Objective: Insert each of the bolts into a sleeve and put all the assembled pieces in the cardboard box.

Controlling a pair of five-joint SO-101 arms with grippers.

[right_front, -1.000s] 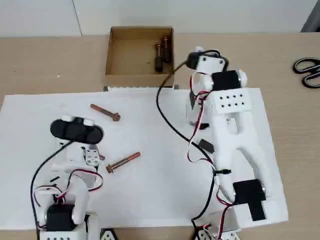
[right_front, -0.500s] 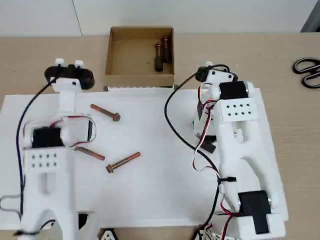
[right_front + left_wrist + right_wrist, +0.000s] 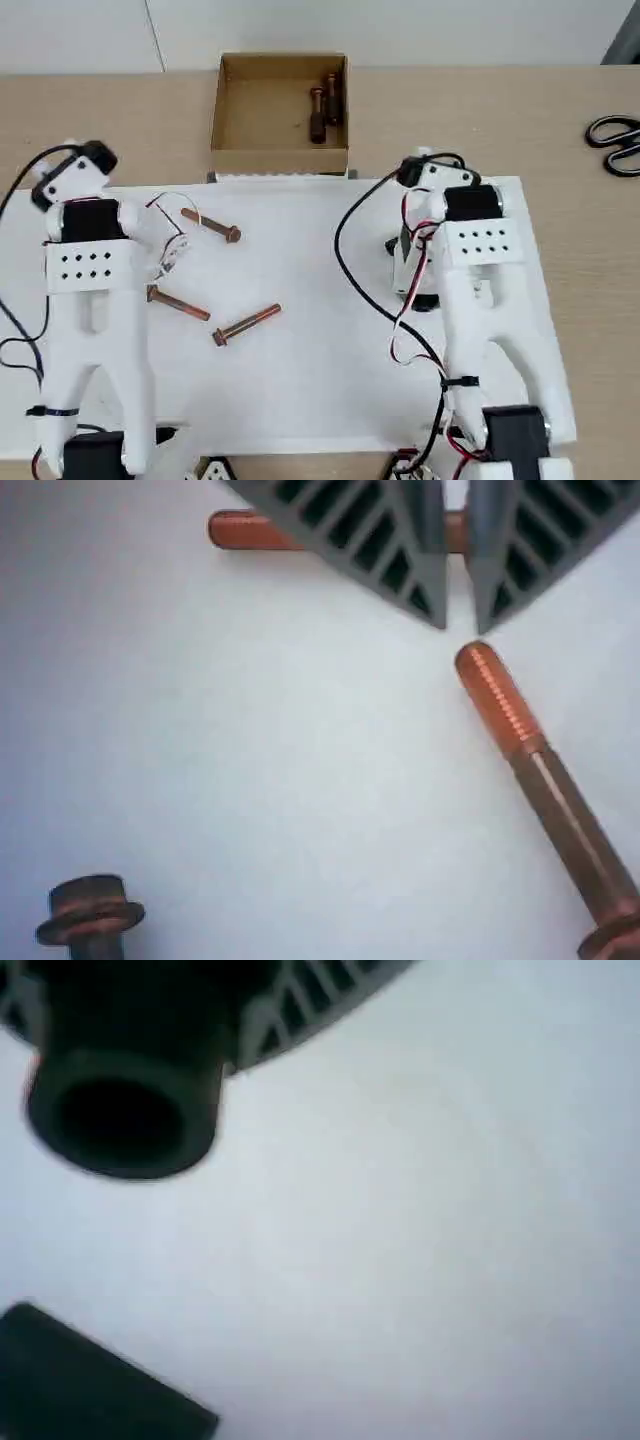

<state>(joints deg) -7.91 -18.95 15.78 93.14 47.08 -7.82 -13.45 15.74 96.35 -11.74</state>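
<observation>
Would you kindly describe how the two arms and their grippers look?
The left arm and right arm are white plastic with black motors, panels of small round holes, and loose black, red and white cables. The left gripper has dark grey triangular fingers with slatted ribs.

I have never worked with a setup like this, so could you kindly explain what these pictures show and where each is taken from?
These are two small white robot arms, the left arm and the right arm, at a table. One picture looks down from above; the other two come from a camera on each wrist. On the white sheet lie three loose bolts; the cardboard box holds assembled pieces. The left gripper is shut and empty, close to the bolts. The right gripper holds a black sleeve, and another black piece lies on the sheet nearby.
</observation>
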